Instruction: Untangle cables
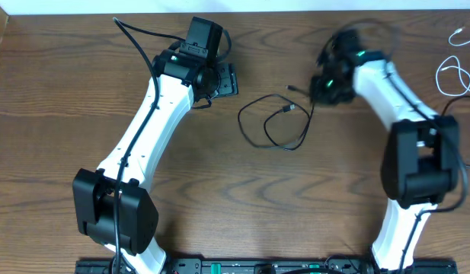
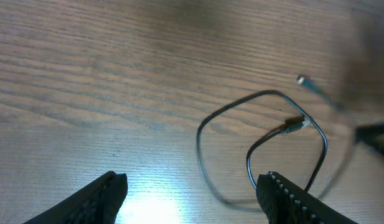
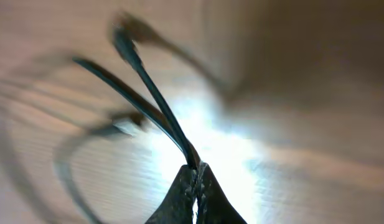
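One black cable [image 1: 240, 120] central, white cable [image 1: 438, 76] near edge.

The gripper [image 3: 195, 186] is pinched tight on the black cable [image 3: 157, 102], whose 2 strands run up and left from its fingertips. The background is blurred, and glare brightens the table [image 3: 304, 180] just behind.
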`<action>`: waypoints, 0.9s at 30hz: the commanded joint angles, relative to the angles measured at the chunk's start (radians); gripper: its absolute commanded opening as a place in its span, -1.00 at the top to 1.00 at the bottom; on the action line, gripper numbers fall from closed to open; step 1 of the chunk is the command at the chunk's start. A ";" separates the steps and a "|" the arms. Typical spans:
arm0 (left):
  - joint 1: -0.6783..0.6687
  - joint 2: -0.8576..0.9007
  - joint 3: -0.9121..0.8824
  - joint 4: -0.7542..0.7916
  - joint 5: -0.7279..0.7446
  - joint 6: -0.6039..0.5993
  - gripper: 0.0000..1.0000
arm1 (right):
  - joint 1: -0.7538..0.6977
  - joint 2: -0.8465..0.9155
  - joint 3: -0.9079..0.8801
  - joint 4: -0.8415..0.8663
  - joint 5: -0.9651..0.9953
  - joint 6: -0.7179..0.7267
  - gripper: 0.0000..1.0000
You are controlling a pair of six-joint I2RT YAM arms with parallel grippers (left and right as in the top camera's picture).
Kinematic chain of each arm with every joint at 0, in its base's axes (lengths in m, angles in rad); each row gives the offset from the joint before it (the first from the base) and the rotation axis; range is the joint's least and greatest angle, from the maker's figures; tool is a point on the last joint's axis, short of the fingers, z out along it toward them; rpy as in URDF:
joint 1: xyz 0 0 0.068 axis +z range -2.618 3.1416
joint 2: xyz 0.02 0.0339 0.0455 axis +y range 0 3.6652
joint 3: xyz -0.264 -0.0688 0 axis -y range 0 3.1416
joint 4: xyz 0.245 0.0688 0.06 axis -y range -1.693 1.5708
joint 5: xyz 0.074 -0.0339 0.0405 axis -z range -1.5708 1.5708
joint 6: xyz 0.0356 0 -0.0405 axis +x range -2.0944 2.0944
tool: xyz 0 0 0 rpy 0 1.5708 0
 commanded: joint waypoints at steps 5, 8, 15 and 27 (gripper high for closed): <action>0.008 0.001 0.008 -0.002 -0.012 0.020 -0.44 | -0.191 -0.155 0.212 -0.029 -0.210 0.041 0.98; 0.008 0.001 0.008 0.005 -0.012 0.020 -0.44 | -0.256 -0.180 0.249 -0.055 -0.204 0.040 0.98; 0.007 0.001 0.008 0.016 -0.008 0.016 -0.44 | -0.340 -0.192 0.250 -0.108 -0.206 0.021 0.98; 0.024 0.001 0.008 0.026 -0.060 0.017 -0.44 | -0.102 -0.180 0.067 -0.038 -0.105 -0.111 -0.12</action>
